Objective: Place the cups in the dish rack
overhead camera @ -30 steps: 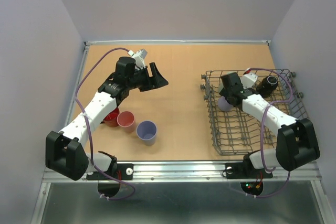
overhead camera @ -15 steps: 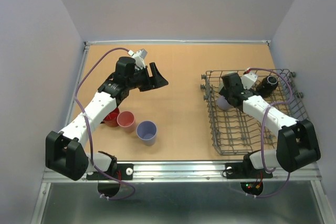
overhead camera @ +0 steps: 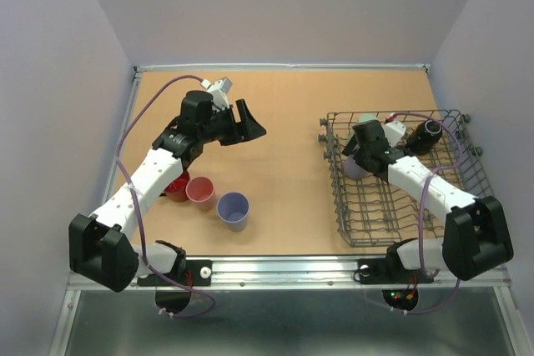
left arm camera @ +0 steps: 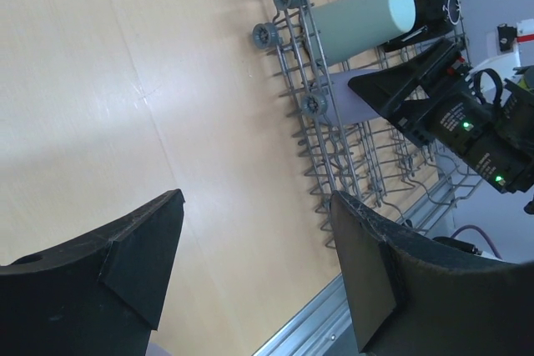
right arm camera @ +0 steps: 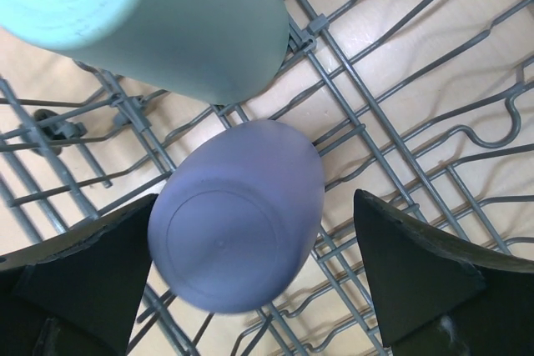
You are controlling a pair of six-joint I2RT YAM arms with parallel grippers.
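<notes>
Lavender cup (right arm camera: 238,214) stands inverted in the dish rack (overhead camera: 359,223) at the bench's right edge, beside sage-green cup (left arm camera: 363,18) and dark mug (overhead camera: 429,133). Right tool (right arm camera: 250,264) is released around it; left tool (left arm camera: 259,264) is open and empty. Red mug (overhead camera: 175,188), pink cup (overhead camera: 200,192) and second lavender cup (overhead camera: 233,208) are not yet loaded, near the left near corner.

Tan wooden tabletop (overhead camera: 288,114), pale grey walls (overhead camera: 275,6) around.

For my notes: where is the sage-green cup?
In the top view's right half, the sage-green cup stands inverted in the dish rack's far left corner, beside the lavender cup.
</notes>
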